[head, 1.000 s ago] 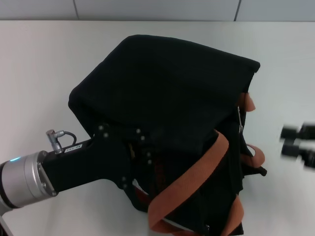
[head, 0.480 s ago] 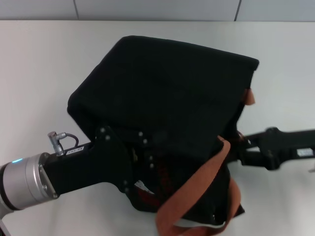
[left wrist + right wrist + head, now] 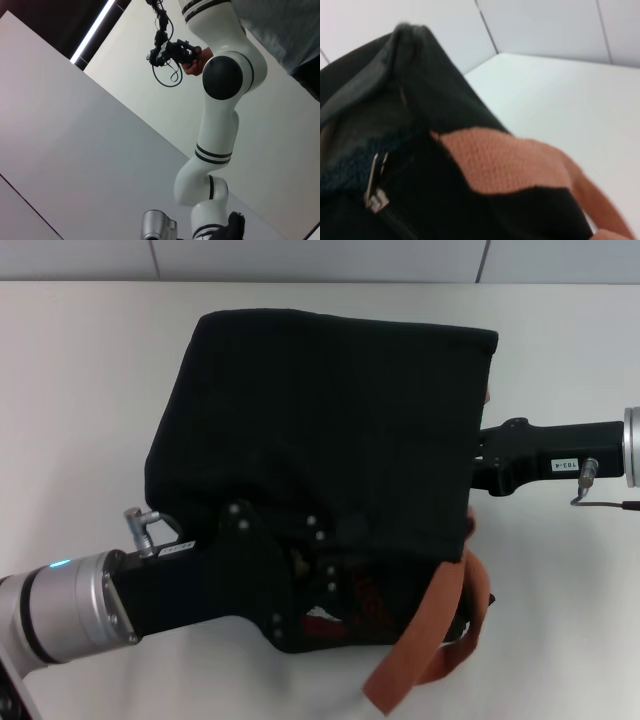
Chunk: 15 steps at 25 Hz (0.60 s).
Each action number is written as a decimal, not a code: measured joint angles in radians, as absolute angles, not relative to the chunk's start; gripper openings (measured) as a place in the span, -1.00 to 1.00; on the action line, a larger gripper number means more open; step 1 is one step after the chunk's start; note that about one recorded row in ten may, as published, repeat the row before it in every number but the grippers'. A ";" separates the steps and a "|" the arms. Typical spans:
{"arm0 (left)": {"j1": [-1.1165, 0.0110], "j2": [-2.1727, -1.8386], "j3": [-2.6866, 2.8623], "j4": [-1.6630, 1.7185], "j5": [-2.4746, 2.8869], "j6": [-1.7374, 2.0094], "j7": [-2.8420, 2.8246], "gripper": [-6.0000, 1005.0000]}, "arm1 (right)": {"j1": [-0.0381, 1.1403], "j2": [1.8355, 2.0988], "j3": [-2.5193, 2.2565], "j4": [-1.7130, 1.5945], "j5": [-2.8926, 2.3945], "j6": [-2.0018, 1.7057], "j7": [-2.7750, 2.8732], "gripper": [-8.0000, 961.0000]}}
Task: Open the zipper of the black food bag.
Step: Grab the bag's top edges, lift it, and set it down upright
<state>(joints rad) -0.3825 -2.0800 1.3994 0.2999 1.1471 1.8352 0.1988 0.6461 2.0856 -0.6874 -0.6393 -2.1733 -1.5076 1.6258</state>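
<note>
Zipper with silvery pull sits on the black food bag close ahead of right gripper; left gripper farther, against bag's near side. Jaw states unreadable.

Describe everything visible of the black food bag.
The black food bag is boxy, matte black fabric, tipped on the white table. Orange-brown webbing handles spill from its near end. The right wrist view shows its zipper with a silvery pull. The left tool presses its near side; the right tool meets its right edge.

both tools' fingers hidden by bag
</note>
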 joint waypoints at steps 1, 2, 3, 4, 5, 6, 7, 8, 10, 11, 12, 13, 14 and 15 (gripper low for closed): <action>-0.389 -2.080 1.412 0.293 1.130 1.831 0.199 -0.80 | 0.645 2.085 -0.693 -0.641 -2.165 -1.507 1.625 -0.32; -0.395 -2.080 1.427 0.287 1.114 1.826 0.199 -0.80 | 0.641 2.083 -0.701 -0.645 -2.160 -1.516 1.625 -0.32; -0.398 -2.080 1.437 0.284 1.102 1.823 0.199 -0.80 | 0.635 2.081 -0.707 -0.652 -2.158 -1.533 1.627 -0.32; -0.401 -2.080 1.445 0.283 1.094 1.821 0.199 -0.80 | 0.624 2.080 -0.709 -0.662 -2.158 -1.560 1.627 -0.32; -0.403 -2.080 1.450 0.283 1.087 1.819 0.199 -0.80 | 0.610 2.079 -0.710 -0.675 -2.157 -1.595 1.629 -0.32; -0.404 -2.080 1.453 0.283 1.082 1.818 0.199 -0.80 | 0.593 2.078 -0.705 -0.692 -2.156 -1.631 1.631 -0.32; -0.405 -2.080 1.455 0.284 1.077 1.817 0.199 -0.80 | 0.553 2.076 -0.689 -0.722 -2.137 -1.700 1.642 -0.32; -0.405 -2.080 1.455 0.284 1.077 1.817 0.199 -0.80 | 0.553 2.076 -0.689 -0.722 -2.137 -1.700 1.642 -0.30; -0.406 -2.080 1.455 0.287 1.076 1.816 0.199 -0.80 | 0.506 2.064 -0.667 -0.737 -2.074 -1.782 1.656 -0.27; -0.406 -2.080 1.455 0.288 1.075 1.816 0.199 -0.80 | 0.493 2.060 -0.663 -0.737 -2.048 -1.806 1.658 -0.25; -0.407 -2.080 1.456 0.289 1.075 1.816 0.199 -0.80 | 0.479 2.055 -0.661 -0.735 -2.020 -1.830 1.659 -0.23; -0.407 -2.080 1.456 0.289 1.075 1.816 0.199 -0.80 | 0.467 2.053 -0.659 -0.734 -1.995 -1.850 1.660 -0.22; -0.408 -2.080 1.456 0.289 1.074 1.816 0.199 -0.80 | 0.446 2.051 -0.656 -0.735 -1.969 -1.872 1.660 -0.20; -0.410 -2.080 1.456 0.289 1.074 1.815 0.199 -0.80 | 0.446 2.051 -0.656 -0.735 -1.969 -1.872 1.660 -0.19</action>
